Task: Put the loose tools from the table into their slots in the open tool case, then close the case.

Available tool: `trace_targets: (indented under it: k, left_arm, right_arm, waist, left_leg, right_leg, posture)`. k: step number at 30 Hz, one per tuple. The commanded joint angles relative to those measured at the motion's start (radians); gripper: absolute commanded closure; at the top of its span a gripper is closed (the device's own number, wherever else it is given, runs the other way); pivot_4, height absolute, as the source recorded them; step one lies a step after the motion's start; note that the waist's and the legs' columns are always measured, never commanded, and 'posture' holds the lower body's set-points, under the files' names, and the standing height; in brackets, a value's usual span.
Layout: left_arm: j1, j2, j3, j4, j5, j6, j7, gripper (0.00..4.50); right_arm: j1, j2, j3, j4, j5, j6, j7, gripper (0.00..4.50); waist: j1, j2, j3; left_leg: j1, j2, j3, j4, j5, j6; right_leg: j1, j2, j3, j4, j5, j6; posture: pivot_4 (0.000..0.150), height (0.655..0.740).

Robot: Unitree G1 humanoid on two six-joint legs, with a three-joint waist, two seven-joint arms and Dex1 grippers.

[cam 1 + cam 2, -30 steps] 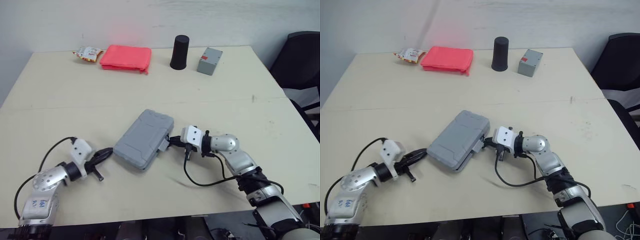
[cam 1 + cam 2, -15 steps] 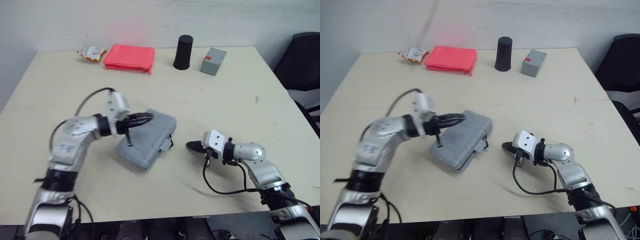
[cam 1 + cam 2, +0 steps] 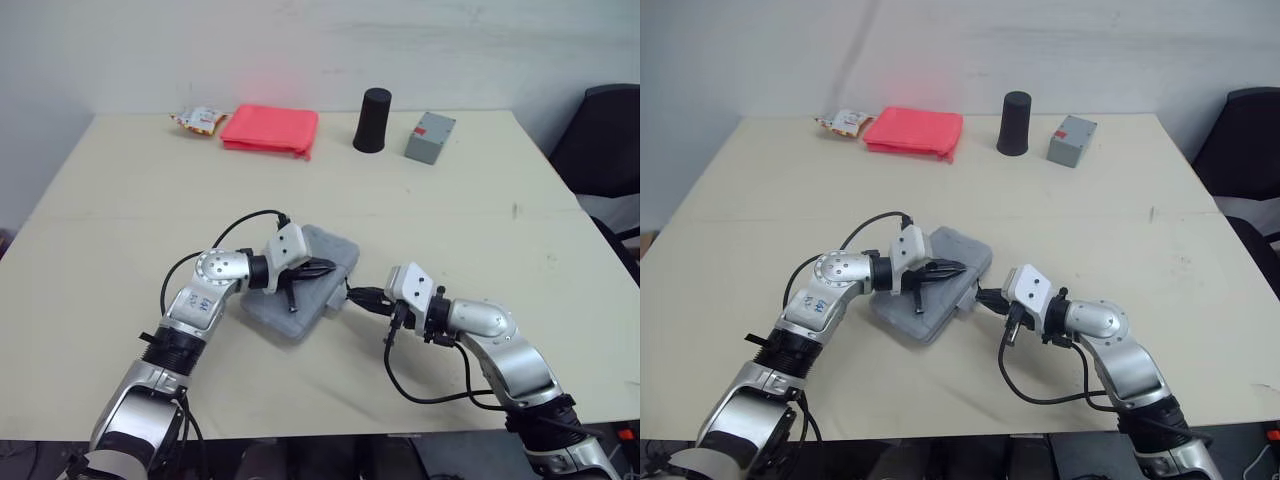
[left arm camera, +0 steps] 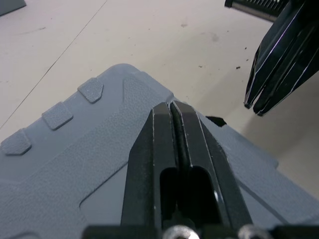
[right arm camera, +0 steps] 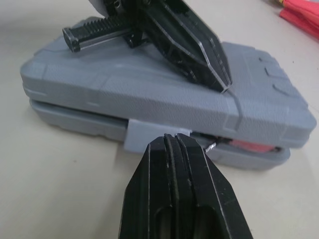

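The grey tool case (image 3: 338,250) lies on the table with its lid down; a thin gap at the front edge shows something red (image 5: 251,145) inside. My left gripper (image 3: 333,267) is shut, and its fingertips (image 5: 224,87) rest on top of the lid (image 4: 75,164) near the front edge. My right gripper (image 3: 351,294) is shut too, low over the table. It points at the case's front side, just short of the grey latch tab (image 5: 149,137). Neither gripper holds anything.
Along the table's far edge are a red pouch (image 3: 270,128), a snack packet (image 3: 202,120), a black cup (image 3: 376,106) and a small grey box (image 3: 430,137). A black chair (image 3: 610,130) stands at the right. Black cables loop from both wrists.
My left gripper swung from the table left of the case up over it and now rests on the lid. My right gripper backed off from the latch, then returned to it.
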Motion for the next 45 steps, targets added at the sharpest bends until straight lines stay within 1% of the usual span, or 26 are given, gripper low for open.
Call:
trace_targets:
  k: [1, 3, 8, 11, 15, 20, 26, 31, 36, 41, 45]
  left_arm:
    - [0.117, 0.019, -0.154, 0.123, 0.141, 0.151, -0.009, 4.48]
    - [0.116, 0.019, -0.162, 0.125, 0.153, 0.146, -0.007, 4.48]
    - [0.062, -0.034, -0.152, 0.146, 0.15, 0.133, 0.024, 4.48]
    - [0.06, -0.039, -0.149, 0.142, 0.15, 0.128, 0.014, 4.48]
    - [0.079, -0.042, -0.134, 0.131, 0.14, 0.141, 0.02, 4.48]
    - [0.097, -0.031, -0.123, 0.122, 0.146, 0.145, 0.018, 4.48]
    - [0.105, -0.031, -0.124, 0.124, 0.15, 0.155, 0.024, 4.48]
    - [0.103, -0.025, -0.134, 0.128, 0.156, 0.163, 0.017, 4.48]
    - [0.105, -0.023, -0.134, 0.133, 0.156, 0.162, 0.015, 4.48]
    - [0.109, -0.013, -0.138, 0.136, 0.153, 0.167, 0.005, 4.48]
    - [0.115, -0.004, -0.151, 0.155, 0.162, 0.152, -0.005, 4.48]
  right_arm:
    - [-0.019, 0.012, 0.036, -0.022, 0.0, 0.016, 0.009, 4.5]
    - [-0.024, 0.009, 0.048, -0.015, -0.006, 0.021, 0.012, 4.5]
    - [-0.06, 0.01, 0.084, 0.029, -0.054, 0.009, 0.0, 4.5]
    - [-0.066, 0.012, 0.095, 0.041, -0.07, 0.003, -0.008, 4.5]
    - [-0.09, 0.014, 0.117, 0.094, -0.137, -0.002, -0.042, 4.5]
    - [-0.101, 0.013, 0.126, 0.083, -0.126, 0.052, -0.006, 4.5]
    - [-0.124, 0.071, 0.138, 0.158, -0.155, 0.023, -0.031, 4.5]
    - [-0.128, 0.096, 0.162, 0.157, -0.154, 0.047, -0.002, 4.5]
    - [-0.145, 0.142, 0.153, 0.192, -0.155, 0.014, -0.031, 4.5]
    - [-0.157, 0.181, 0.152, 0.224, -0.154, 0.004, -0.034, 4.5]
    - [-0.18, 0.211, 0.164, 0.259, -0.17, 0.001, -0.043, 4.5]
  waist:
    - [0.006, 0.002, -0.009]
    - [0.007, 0.002, -0.012]
    - [0.009, 0.005, -0.017]
    - [0.018, 0.005, -0.017]
    - [0.019, 0.005, -0.017]
    - [0.012, 0.006, -0.017]
    - [0.007, 0.006, -0.017]
    - [0.006, 0.007, -0.018]
    - [0.004, 0.006, -0.019]
    - [-0.001, 0.005, -0.021]
    - [-0.012, 0.003, -0.023]
  left_leg:
    - [0.0, 0.0, 0.0, 0.0, -0.001, 0.001]
    - [0.0, 0.0, 0.0, 0.0, -0.002, 0.001]
    - [0.0, 0.0, 0.0, 0.0, 0.0, -0.002]
    - [0.0, -0.001, 0.0, 0.0, 0.0, -0.001]
    - [-0.001, -0.001, -0.001, 0.0, 0.0, 0.0]
    - [-0.002, -0.001, -0.002, -0.001, 0.0, 0.0]
    - [-0.001, 0.0, -0.002, -0.002, -0.001, 0.001]
    - [-0.001, 0.0, -0.002, -0.003, -0.001, 0.001]
    - [0.0, 0.0, -0.002, -0.004, -0.001, 0.001]
    - [0.001, 0.0, -0.002, -0.008, 0.0, 0.0]
    - [0.006, 0.0, -0.001, -0.016, 0.002, -0.002]
  right_leg:
    - [0.0, 0.0, 0.0, -0.001, 0.0, 0.0]
    - [0.0, -0.001, 0.001, -0.001, 0.0, 0.0]
    - [0.0, -0.001, 0.001, -0.002, 0.0, 0.0]
    - [0.0, -0.001, 0.001, -0.002, 0.0, 0.0]
    - [0.0, -0.002, 0.001, -0.003, 0.0, 0.001]
    - [-0.001, -0.002, 0.0, -0.004, 0.0, 0.001]
    - [-0.001, -0.001, 0.001, -0.004, 0.0, 0.001]
    - [-0.001, -0.001, 0.001, -0.004, 0.0, 0.001]
    - [-0.001, -0.001, 0.001, -0.004, 0.0, 0.0]
    - [-0.002, -0.001, 0.001, -0.004, 0.0, -0.001]
    - [0.0, -0.001, 0.001, -0.006, -0.001, -0.002]
  posture:
    - [0.15, 0.74]
    - [0.15, 0.74]
    - [0.15, 0.74]
    - [0.15, 0.74]
    - [0.15, 0.74]
    - [0.15, 0.74]
    - [0.15, 0.74]
    - [0.15, 0.74]
    - [0.15, 0.74]
    - [0.15, 0.74]
    - [0.15, 0.74]
